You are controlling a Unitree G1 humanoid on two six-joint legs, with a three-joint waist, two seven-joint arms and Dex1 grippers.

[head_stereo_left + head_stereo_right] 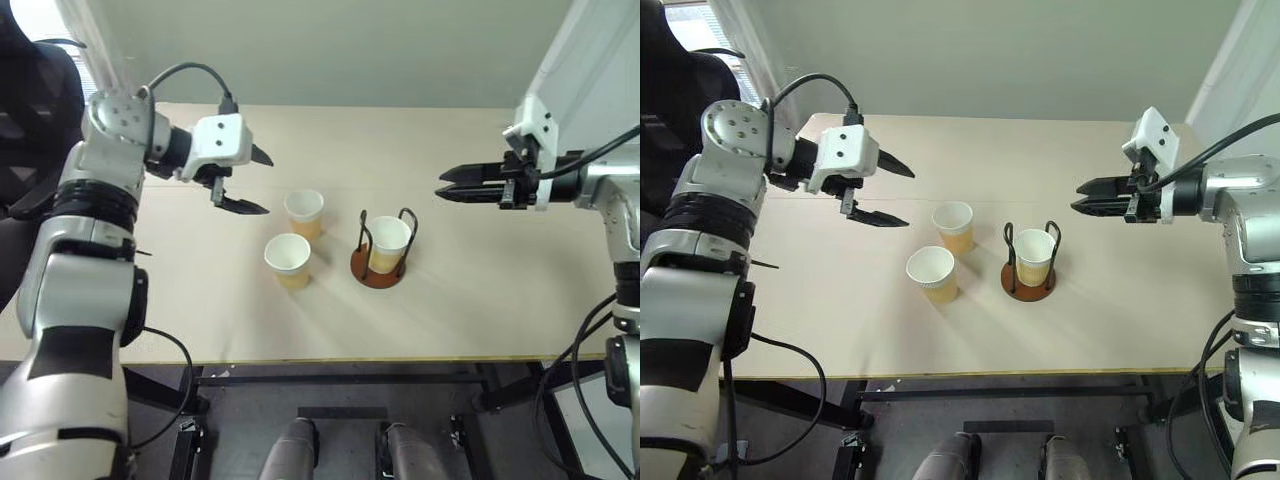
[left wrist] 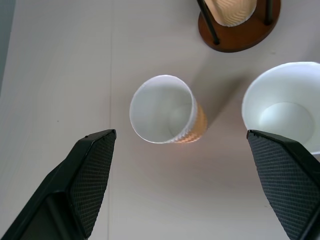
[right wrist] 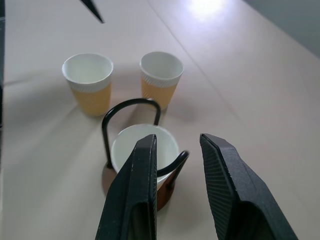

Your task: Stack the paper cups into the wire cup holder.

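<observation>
One paper cup (image 1: 389, 243) stands inside the wire cup holder (image 1: 378, 272), between its black loops, right of the table's middle. Two more paper cups stand upright on the table just left of it, one farther back (image 1: 304, 212) and one nearer (image 1: 288, 259). My left gripper (image 1: 267, 185) hovers open above the table, left of the two loose cups, with nothing in it. In the left wrist view the farther loose cup (image 2: 162, 107) lies between its fingers, well below them. My right gripper (image 1: 439, 186) hangs in the air right of the holder, pointing at it, fingers slightly apart and empty.
The tan table (image 1: 200, 300) runs to its front edge (image 1: 350, 358) near me. A black chair (image 1: 40, 100) stands at the back left beyond the table. A pale curtain (image 1: 590, 60) hangs at the back left.
</observation>
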